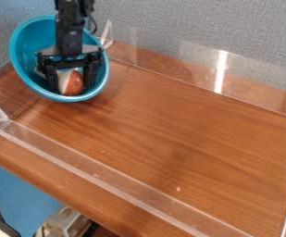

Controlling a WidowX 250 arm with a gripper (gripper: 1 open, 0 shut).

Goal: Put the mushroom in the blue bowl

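Note:
The blue bowl stands tilted at the table's far left corner, its inside facing the camera. The mushroom, reddish-brown cap and pale stem, lies low inside the bowl. My gripper points down into the bowl, right over the mushroom. Its black fingers stand wide apart on either side of the mushroom, and I cannot tell whether they touch it. The arm hides part of the bowl's far rim.
The wooden table is fenced by low clear acrylic walls, one along the front left and one at the back right. A grey wall rises behind the bowl.

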